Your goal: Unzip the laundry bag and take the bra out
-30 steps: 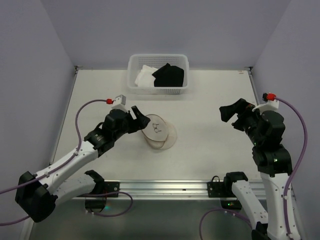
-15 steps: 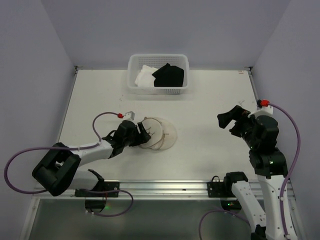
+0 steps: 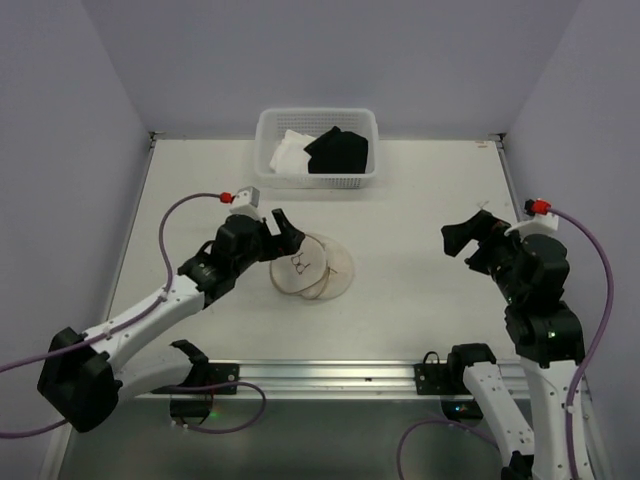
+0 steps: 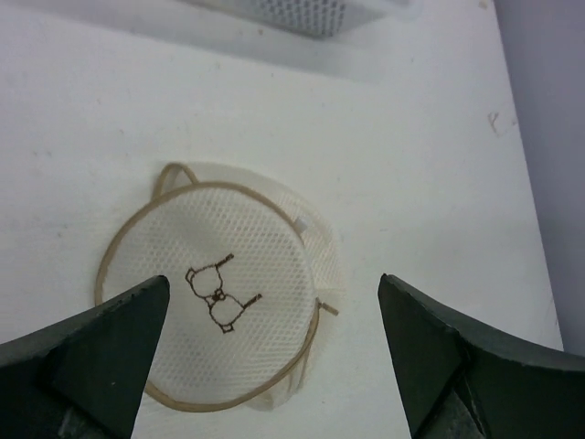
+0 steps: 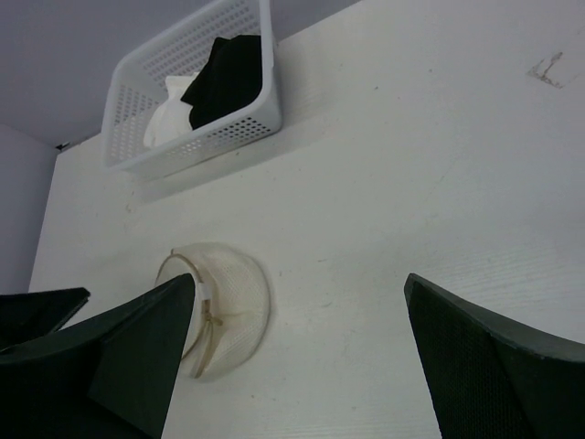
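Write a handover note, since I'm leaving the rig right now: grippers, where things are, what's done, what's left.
Left gripper: open, empty, poised over the bag.
Right gripper: open, empty, off to the right, well clear of the bag.
Bag: lying flat, icon up, looks empty.
Done: the bra is out of the bag.
Left: nothing but to draw the arms back.

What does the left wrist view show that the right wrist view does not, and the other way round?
Only the left wrist view shows the black bra icon on the flat face of the laundry bag, seen from above between the fingers of the open left gripper.

Only the right wrist view shows the inside of the basket, with a black cloth and a white cloth, framed by the open right gripper.

Both show the bag lying on the white table, and at least part of the basket.
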You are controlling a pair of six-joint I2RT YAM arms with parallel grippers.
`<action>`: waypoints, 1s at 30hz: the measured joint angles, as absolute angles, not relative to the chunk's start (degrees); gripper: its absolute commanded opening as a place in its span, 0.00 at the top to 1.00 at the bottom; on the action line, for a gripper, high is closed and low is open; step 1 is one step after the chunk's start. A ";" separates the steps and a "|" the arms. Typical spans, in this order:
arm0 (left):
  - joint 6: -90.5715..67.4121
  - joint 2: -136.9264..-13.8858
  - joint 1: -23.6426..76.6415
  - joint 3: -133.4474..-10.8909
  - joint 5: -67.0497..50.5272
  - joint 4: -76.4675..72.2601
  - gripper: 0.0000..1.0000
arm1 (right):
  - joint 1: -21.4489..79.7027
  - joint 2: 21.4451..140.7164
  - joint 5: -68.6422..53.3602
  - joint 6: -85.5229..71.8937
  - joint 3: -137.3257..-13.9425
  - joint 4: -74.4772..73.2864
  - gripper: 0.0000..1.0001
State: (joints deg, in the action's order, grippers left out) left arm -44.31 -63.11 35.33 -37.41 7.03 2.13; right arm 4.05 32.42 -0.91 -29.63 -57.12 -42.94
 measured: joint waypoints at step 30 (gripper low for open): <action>-17.78 -40.12 35.24 -72.77 47.20 32.34 0.00 | 7.18 28.21 10.94 -17.26 -78.81 -44.40 0.01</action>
